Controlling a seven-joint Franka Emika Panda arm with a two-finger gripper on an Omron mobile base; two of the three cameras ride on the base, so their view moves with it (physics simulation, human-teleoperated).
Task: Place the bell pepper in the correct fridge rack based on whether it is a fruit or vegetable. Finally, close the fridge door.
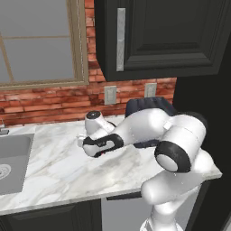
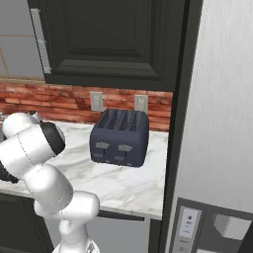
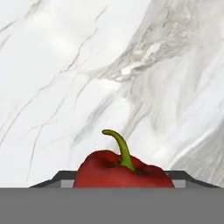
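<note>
Red bell pepper (image 3: 124, 171) sits right between the dark fingertips in the hand view, green stem curving up, low over the white marble counter (image 3: 65, 78). Gripper (image 1: 90, 146) closed on the pepper, reaching left and down over the counter's middle, left of the dark toaster (image 2: 119, 137). Next, probably a lift straight up, then a carry right toward the fridge.

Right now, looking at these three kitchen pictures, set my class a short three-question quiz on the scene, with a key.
1. True or false: the bell pepper sits between the pincer tips.
2. What stands against the brick wall? A) kettle B) toaster C) blender
3. Fill in: the pepper's stem is ____ in colour.

Key: 1 true; 2 B; 3 green.
</note>
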